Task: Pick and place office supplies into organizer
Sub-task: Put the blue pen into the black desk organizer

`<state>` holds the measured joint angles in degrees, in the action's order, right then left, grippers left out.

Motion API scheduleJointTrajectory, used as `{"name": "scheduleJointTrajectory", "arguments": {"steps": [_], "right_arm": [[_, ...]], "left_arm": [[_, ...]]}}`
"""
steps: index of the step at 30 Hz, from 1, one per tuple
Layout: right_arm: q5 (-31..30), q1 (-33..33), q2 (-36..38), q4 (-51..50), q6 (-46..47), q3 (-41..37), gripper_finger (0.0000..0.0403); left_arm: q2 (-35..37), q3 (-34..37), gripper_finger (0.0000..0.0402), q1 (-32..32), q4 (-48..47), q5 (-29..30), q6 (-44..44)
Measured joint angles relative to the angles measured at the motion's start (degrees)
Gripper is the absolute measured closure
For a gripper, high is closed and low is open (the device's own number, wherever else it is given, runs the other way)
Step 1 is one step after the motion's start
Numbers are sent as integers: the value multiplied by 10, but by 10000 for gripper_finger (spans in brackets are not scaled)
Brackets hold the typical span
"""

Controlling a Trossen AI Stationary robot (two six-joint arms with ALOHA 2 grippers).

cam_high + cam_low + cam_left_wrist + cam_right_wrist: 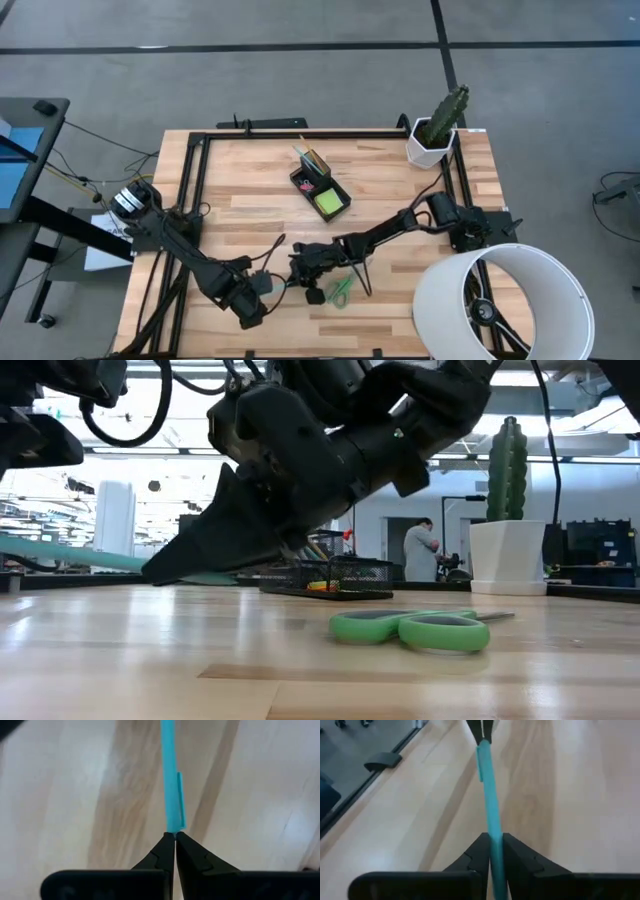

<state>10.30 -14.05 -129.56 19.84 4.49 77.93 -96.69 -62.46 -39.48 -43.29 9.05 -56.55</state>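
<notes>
1. At the 6 o'clock edge of the table (250,205), both arms meet over the boards, each holding one end of the teal pen (491,820).
2. The left gripper (175,836) is closed tight on the pen's clip end; the pen runs straight out from its fingertips.
3. The right gripper (492,839) is clamped on the opposite end, the barrel pinched between its two fingers.
4. The green-handled scissors (340,290) lie flat on the table, just beside the right gripper toward 5 o'clock, untouched.
5. The organizer (320,185) sits near the table's centre, toward 12 o'clock from the grippers and well apart from them; the lime-green sticky note pad (329,202) lies in its low tray.
6. A white plant pot (430,148) stands at the 2 o'clock corner.
</notes>
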Motion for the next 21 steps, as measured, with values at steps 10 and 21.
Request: {"name": "scheduleJointTrajectory", "arguments": {"steps": [10,21], "right_arm": [[2,4,0,-3,0,3,381],[-8,20,1,-1,3,6,380]], "left_arm": [[5,0,361,38,-16,-44,45],[13,-3,293,82,-78,-69,69]]}}
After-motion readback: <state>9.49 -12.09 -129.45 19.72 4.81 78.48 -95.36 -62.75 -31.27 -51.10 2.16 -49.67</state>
